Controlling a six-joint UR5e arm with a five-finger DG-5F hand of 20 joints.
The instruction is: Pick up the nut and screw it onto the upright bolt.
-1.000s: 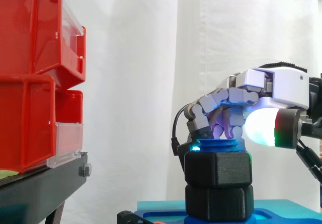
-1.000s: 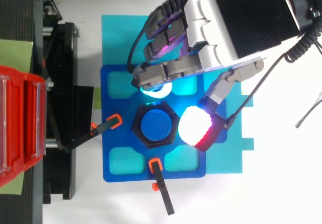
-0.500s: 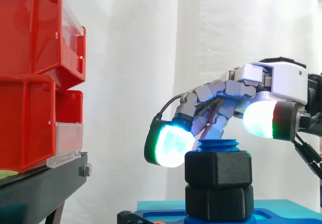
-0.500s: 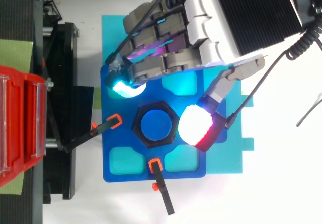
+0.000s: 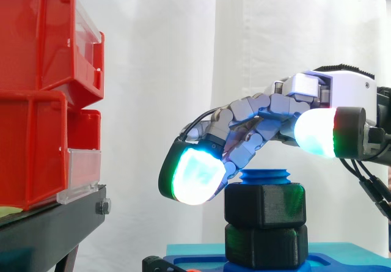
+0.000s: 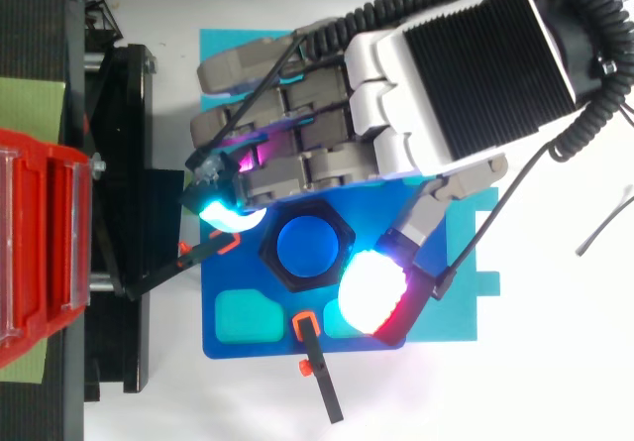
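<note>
While the hand hovers with fingers stretched loose, gripping nothing, just above the black nut threaded on the blue bolt, I'd worry a careless re-grip cocks it and jams the thread.

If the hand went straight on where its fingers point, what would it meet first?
Probably the lower red bin; the hand points left, nearly level, though depth is unclear.
</note>
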